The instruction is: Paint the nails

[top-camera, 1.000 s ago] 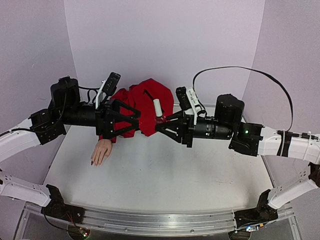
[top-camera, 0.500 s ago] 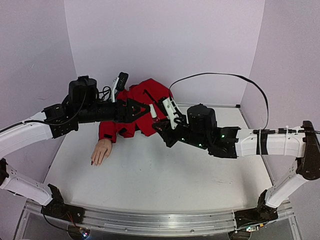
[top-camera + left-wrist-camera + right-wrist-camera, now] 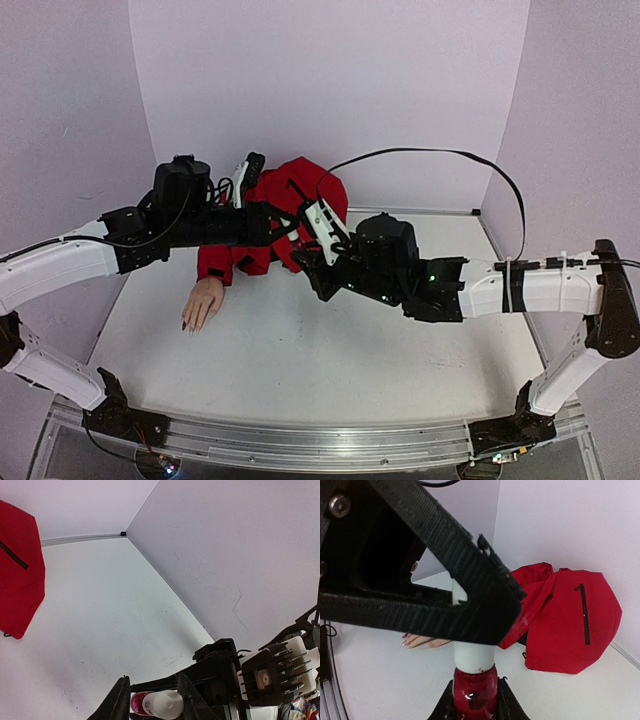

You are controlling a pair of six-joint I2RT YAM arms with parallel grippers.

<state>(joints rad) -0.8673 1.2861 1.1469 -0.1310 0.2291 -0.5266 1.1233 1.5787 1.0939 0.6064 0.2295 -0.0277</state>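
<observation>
Nails, one of them dark, well apart from the fingers (image 3: pixel 470 590)

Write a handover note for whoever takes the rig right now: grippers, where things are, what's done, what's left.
Right gripper: shut on the polish bottle, held above the table.
Left gripper: at the bottle's white cap, a finger on either side; I can't confirm the grip.
Mannequin hand: lying on the table left of centre, red sleeve behind it, clear of both grippers.
Done: bottle picked up; cap on.
Left: uncap, then paint the nails. They are too small here to judge their polish.
</observation>
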